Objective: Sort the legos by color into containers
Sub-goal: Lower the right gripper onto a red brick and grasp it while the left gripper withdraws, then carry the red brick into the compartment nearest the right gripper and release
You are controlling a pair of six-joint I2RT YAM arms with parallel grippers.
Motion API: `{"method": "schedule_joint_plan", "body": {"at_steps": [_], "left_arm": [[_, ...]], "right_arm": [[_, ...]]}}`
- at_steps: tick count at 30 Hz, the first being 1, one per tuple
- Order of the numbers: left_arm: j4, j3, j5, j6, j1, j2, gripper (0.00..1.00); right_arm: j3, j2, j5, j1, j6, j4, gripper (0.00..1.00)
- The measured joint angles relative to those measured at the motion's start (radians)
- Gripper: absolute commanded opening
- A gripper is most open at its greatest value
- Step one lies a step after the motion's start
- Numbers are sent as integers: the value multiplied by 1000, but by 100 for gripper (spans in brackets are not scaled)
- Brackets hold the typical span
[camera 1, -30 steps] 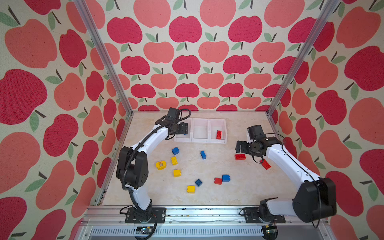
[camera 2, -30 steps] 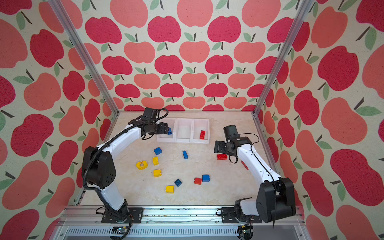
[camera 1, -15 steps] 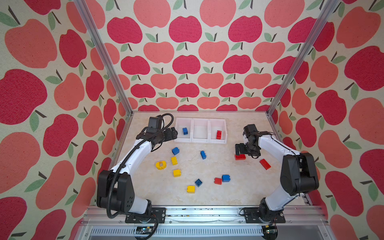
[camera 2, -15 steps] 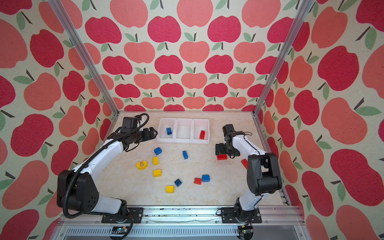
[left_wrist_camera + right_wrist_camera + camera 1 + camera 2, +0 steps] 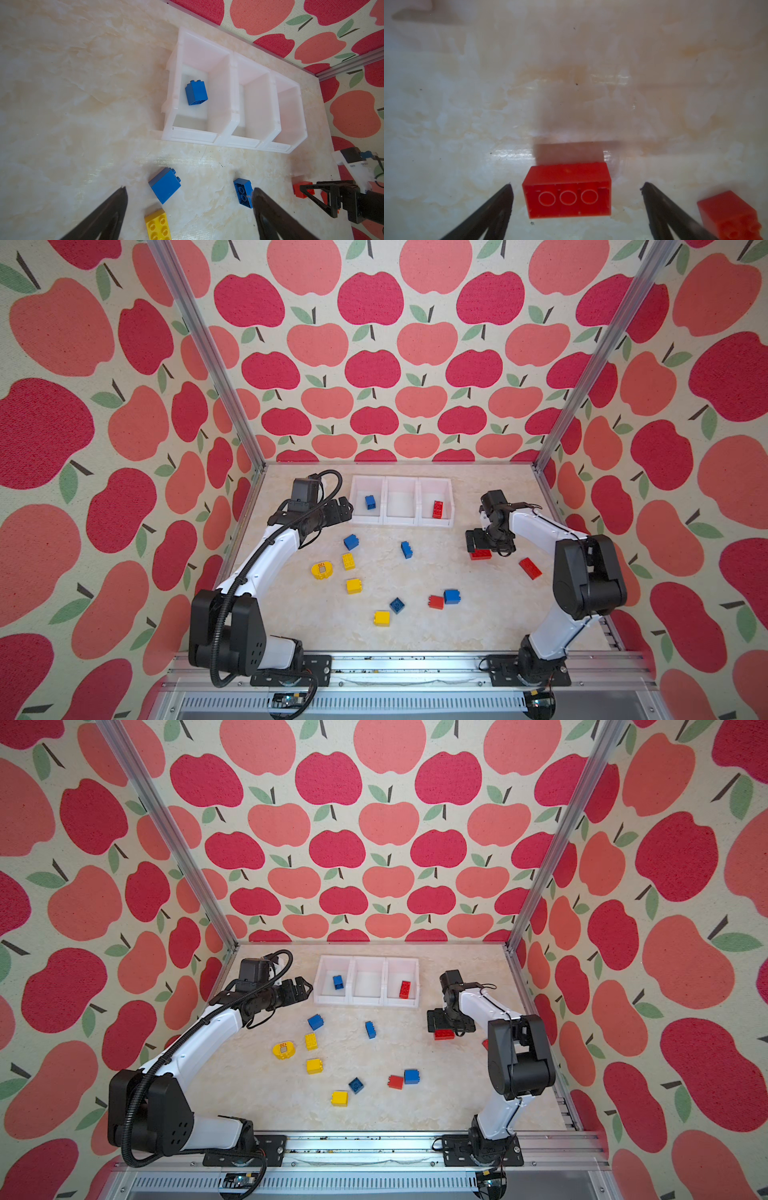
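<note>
Chunky studded plastic legos (image 5: 353,585) in blue, yellow and red are scattered over the marbled counter (image 5: 311,622), and one blue brick (image 5: 370,502) and one red brick (image 5: 438,509) are seen in the end bins of the three joined white translucent containers (image 5: 401,523) at 12 o'clock. The left gripper (image 5: 347,509) is held at 9 o'clock of the containers, jaws spread around nothing. The right gripper (image 5: 577,187) is set at 3 o'clock, jaws spread either side of a long red brick (image 5: 566,199), which is not touched.
</note>
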Motion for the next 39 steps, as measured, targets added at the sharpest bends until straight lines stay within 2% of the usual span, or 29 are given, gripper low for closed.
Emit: {"method": "schedule_joint_plan", "body": {"at_steps": [11,15,19,31,39], "left_arm": [[9,-21,4,-5,0,0,99],[9,-21,4,-7,1,0,99],[9,-21,5,-8,5,0,99],[37,-32,8,-16,8,0,99],[48,-72,12,-23,8,-2,99]], "right_arm": [[0,37,42,43,-8,8,79],[0,39,54,48,-2,27,66],[-1,39,61,54,5,37,60],[11,-10,60,83,21,13,60],[196,-29,37,121,32,-10,60]]}}
